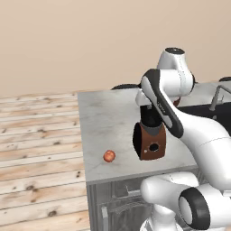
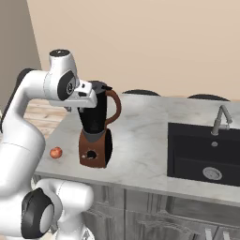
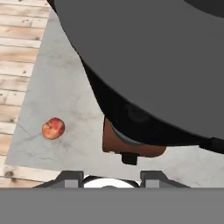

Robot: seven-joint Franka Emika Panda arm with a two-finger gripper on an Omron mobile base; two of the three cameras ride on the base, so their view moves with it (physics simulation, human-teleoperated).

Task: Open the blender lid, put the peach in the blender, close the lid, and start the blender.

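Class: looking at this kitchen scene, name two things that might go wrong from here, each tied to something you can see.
1. The tool sits at the top of the tall blender; a sideways pull on the blender lid could tip the whole appliance.
2. The peach lies near the counter front edge; a nudge might roll it off.

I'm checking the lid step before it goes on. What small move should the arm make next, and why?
Probably move to the blender lid's edge to start opening it. The gripper sits open at the blender rim, the lid looks closed on the jar, and the peach lies on the counter.
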